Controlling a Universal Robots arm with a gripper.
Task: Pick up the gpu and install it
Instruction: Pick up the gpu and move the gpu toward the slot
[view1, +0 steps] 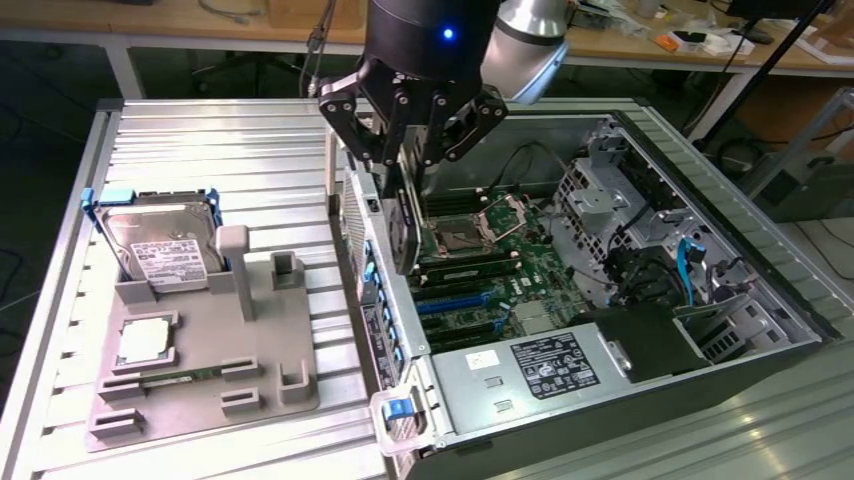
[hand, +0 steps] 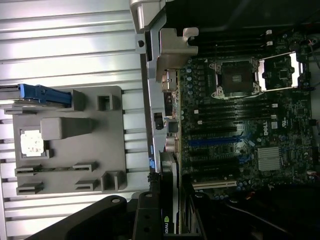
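Note:
The gpu (view1: 406, 228) is a thin dark card hanging edge-on and upright from my gripper (view1: 411, 165), whose fingers are shut on its top edge. It hangs just inside the open computer case (view1: 747, 270), near the case's rear wall and above the motherboard (view1: 534, 265) with its blue expansion slots (view1: 461, 300). In the wrist view the gpu (hand: 169, 200) runs out from my gripper (hand: 170, 222) toward the slots (hand: 212, 141); a green logo shows on its edge.
A grey holder tray (view1: 200, 390) at the exterior view's left carries a hard drive (view1: 160, 245), a processor chip (view1: 143, 340) and a RAM stick (view1: 174, 378). Inside the case are the processor socket (view1: 467, 235), the power supply (view1: 561, 370) and the drive cage (view1: 601, 195).

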